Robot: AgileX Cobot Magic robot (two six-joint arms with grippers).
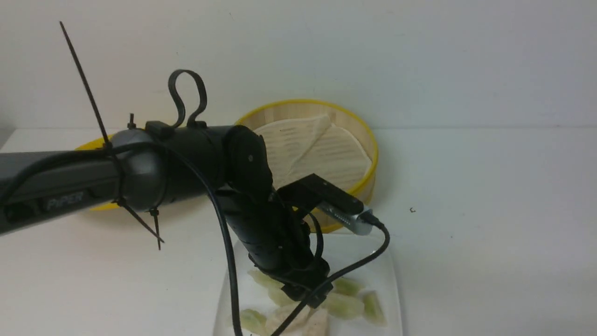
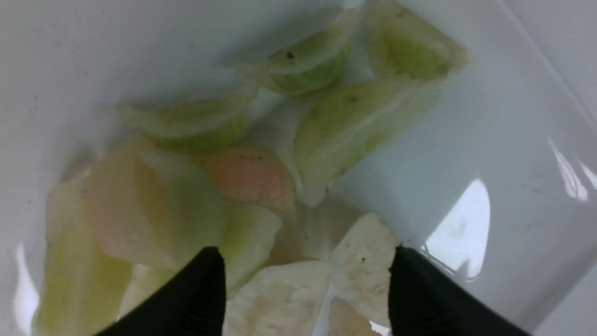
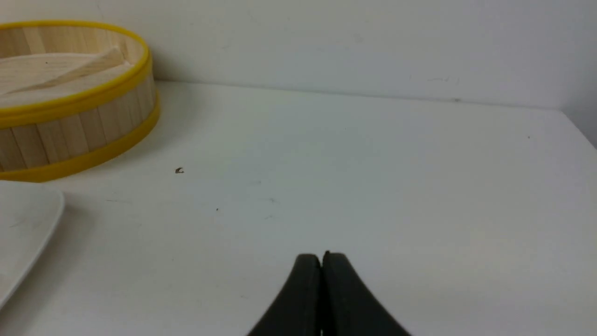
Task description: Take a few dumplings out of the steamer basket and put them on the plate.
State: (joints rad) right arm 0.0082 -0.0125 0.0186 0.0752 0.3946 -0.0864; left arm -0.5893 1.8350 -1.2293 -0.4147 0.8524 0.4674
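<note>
Several dumplings (image 1: 344, 305) lie heaped on the plate (image 1: 382, 275) at the bottom centre of the front view — pale green ones toward the right, whitish-pink ones at the lower edge. The left arm reaches in from the left of the frame and bends down over the plate, its left claw (image 1: 308, 294) just above the pile. In the left wrist view that claw's fingers (image 2: 196, 294) stand well apart with nothing between them; below them the dumplings overlap one another on the glossy white plate, a pinkish one in the middle of the green ones.

The steamer basket (image 1: 368, 140) sits behind the plate, at the centre of the front view, its creased paper liner (image 1: 317, 149) showing and no dumplings visible inside. The edge of a flat yellow lid (image 1: 91, 142) peeks out behind the arm at the left.

The right claw (image 3: 322, 261) shows only in its own wrist view — its fingers pressed together, empty, over the bare white table (image 3: 373, 186).
</note>
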